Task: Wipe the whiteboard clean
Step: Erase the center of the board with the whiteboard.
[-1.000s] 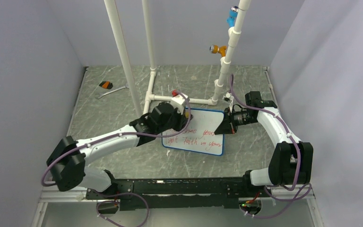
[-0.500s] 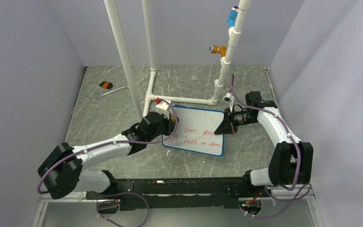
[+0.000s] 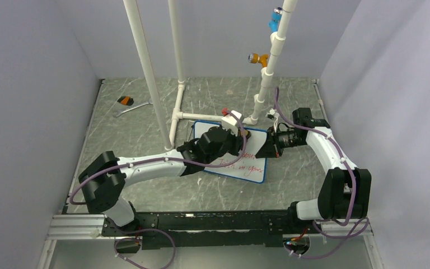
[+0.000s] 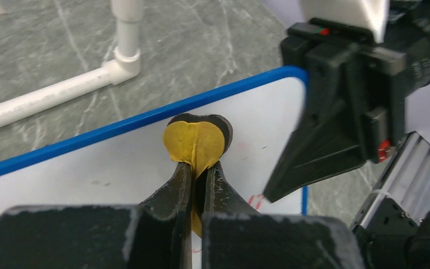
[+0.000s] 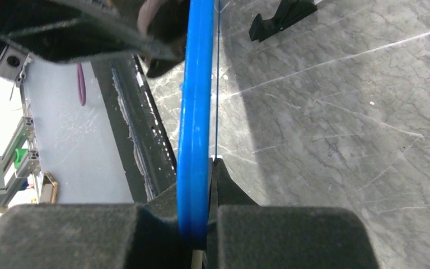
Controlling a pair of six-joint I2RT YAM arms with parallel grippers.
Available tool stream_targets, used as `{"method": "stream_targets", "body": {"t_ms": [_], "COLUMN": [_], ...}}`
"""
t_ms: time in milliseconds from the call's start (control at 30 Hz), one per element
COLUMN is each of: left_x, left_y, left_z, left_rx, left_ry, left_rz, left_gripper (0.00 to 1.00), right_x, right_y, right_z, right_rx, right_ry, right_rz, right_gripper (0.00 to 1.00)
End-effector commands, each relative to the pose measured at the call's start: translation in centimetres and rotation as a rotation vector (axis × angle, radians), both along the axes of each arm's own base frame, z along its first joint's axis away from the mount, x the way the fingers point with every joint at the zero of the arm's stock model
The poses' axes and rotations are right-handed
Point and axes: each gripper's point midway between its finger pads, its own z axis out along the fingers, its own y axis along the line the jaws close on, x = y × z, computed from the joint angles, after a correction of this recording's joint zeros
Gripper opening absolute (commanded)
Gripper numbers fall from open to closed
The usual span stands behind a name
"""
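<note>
The whiteboard [image 3: 256, 171] is held up over the middle of the desk, slightly toward the right edge, its far side just beside the white pipe [image 3: 210, 117] that runs along the desk.

The right gripper [image 5: 208, 168] is closed on the board's right edge. In the right wrist view the blue frame [image 5: 196, 101] runs straight between its fingers. This grip seems meant to hold the board up and steady, so that a wiping push from the other arm does not shift or turn it.

The left gripper [image 4: 197, 168] is clamped tight on a small yellow eraser [image 4: 195, 140] with a dark backing. The eraser is held out past the fingertips, so it meets the white face rather than the fingers. It sits at the far right corner of the board, just inside the frame and close to the right gripper. I cannot tell how hard it presses.

That far strip of the board looks clean in the left wrist view. Red writing [image 3: 246, 166] remains on the near right part, so the job looks only partly done. The next strokes likely need to come toward the near edge while staying clear of the right gripper.
</note>
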Motion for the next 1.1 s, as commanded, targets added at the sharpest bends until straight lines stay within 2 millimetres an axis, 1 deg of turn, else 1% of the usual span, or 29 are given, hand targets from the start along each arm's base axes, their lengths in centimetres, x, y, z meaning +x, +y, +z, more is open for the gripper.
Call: {"method": "stream_targets", "body": {"t_ms": [0, 67, 100, 200, 300, 333, 367, 433, 467, 533, 633, 700, 733, 800, 833, 967, 1000, 1067], "left_x": [-0.2, 0.4, 0.7, 1.6, 1.7, 1.8, 1.9, 2.0, 2.0, 2.1, 2.2, 2.1, 2.0, 1.4, 1.1, -0.7, -0.9, -1.2], "left_y": [-2.3, -1.2, -0.2, 3.4, 7.2, 8.4, 9.4, 11.2, 12.0, 13.2, 14.2, 13.8, 13.3, 11.6, 10.7, 5.7, 4.2, 2.0], "left_z": [1.9, 1.0, 0.5, -0.7, -2.2, -2.1, -2.9, -3.5, -4.2, -4.9, -5.7, -5.6, -5.5, -4.7, -4.2, -2.3, -1.9, -1.4], "left_rx": [-0.052, -0.023, -0.004, 0.015, 0.002, -0.015, -0.01, -0.015, -0.006, -0.005, 0.001, -0.007, -0.017, -0.052, -0.066, -0.086, -0.09, -0.096], "left_ry": [-0.032, -0.031, -0.028, -0.005, 0.026, 0.028, 0.037, 0.047, 0.054, 0.061, 0.068, 0.057, 0.053, 0.038, 0.024, -0.025, -0.03, -0.041], "left_rz": [-0.032, 0.02, 0.054, 0.162, 0.251, 0.278, 0.301, 0.339, 0.357, 0.381, 0.4, 0.371, 0.345, 0.266, 0.234, 0.114, 0.086, 0.055], "left_gripper": [0.0, 0.0, 0.0, 0.0, 0.0, 0.0, 0.0, 0.0, 0.0, 0.0, 0.0, 0.0, 0.0, 0.0, 0.0, 0.0, 0.0, 0.0], "right_x": [-0.6, -0.6, -0.7, -0.7, -0.7, -0.7, -0.7, -0.7, -0.6, -0.6, -0.7, -0.7, -0.7, -0.7, -0.7, -0.7, -0.7, -0.7], "right_y": [0.9, 0.9, 0.9, 0.9, 0.9, 0.9, 0.9, 0.9, 0.9, 0.9, 0.9, 0.9, 0.9, 0.9, 1.0, 0.9, 0.9, 0.9], "right_z": [1.1, 1.1, 1.2, 1.2, 1.2, 1.2, 1.2, 1.1, 1.1, 1.2, 1.2, 1.2, 1.1, 1.1, 1.1, 1.0, 1.0, 1.0], "right_rx": [0.026, 0.025, 0.027, 0.027, 0.028, 0.028, 0.028, 0.027, 0.027, 0.029, 0.03, 0.031, 0.031, 0.031, 0.033, 0.032, 0.032, 0.032], "right_ry": [-0.057, -0.061, -0.062, -0.063, -0.06, -0.06, -0.06, -0.056, -0.056, -0.057, -0.055, -0.056, -0.052, -0.051, -0.049, -0.045, -0.045, -0.041], "right_rz": [0.07, 0.071, 0.07, 0.072, 0.072, 0.071, 0.072, 0.072, 0.072, 0.073, 0.075, 0.076, 0.077, 0.078, 0.078, 0.079, 0.079, 0.078], "right_gripper": [0.0, 0.0, 0.0, 0.0, 0.0, 0.0, 0.0, 0.0, 0.0, 0.0, 0.0, 0.0, 0.0, 0.0, 0.0, 0.0, 0.0, 0.0]}}
